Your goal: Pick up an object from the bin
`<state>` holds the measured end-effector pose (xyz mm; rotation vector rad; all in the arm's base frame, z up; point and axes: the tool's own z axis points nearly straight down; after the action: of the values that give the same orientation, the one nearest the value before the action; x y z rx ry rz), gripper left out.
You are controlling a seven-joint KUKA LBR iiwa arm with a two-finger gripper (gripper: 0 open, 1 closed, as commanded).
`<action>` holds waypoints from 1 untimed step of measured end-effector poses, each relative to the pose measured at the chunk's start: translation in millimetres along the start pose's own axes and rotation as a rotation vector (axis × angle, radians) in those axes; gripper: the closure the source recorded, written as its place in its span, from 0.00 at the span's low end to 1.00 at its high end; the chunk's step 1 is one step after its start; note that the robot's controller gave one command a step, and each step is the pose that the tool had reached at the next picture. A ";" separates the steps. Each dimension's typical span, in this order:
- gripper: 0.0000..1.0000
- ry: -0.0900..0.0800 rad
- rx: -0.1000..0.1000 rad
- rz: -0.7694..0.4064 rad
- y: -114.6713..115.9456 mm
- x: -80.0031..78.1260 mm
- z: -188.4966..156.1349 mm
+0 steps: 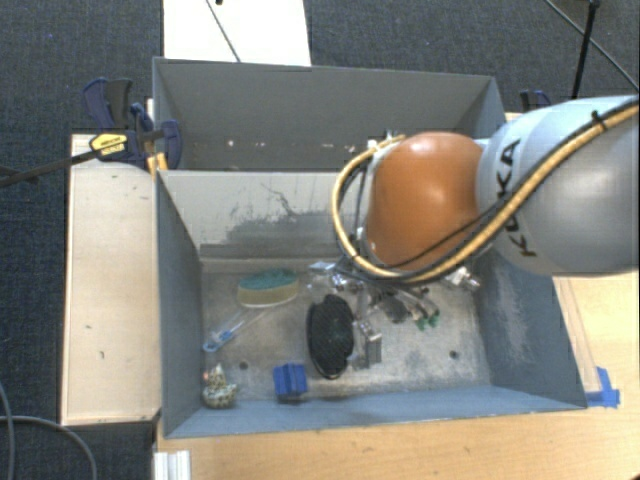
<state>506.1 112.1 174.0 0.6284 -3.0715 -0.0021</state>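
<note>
My gripper (pixel 362 340) reaches down into the middle of the bin, its metal fingers just right of a black oval thing (pixel 328 336) lying on the bin floor. The fingers stand beside that black thing and touch its right edge; nothing shows between them. A small blue block (pixel 290 382) lies in front of the black thing, near the bin's front wall. A yellow sponge with a teal top (pixel 267 288) rests behind and to the left.
A clear plastic stick with a blue tip (pixel 226 332) lies at the left. A small mottled lump (pixel 218 392) sits in the front left corner. The arm's orange dome and cables hang over the bin's right half.
</note>
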 end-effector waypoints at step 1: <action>0.00 -0.010 0.004 -0.371 -33.7 -18.0 97.6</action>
<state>535.2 88.1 76.2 1.1886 -2.9131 -0.0010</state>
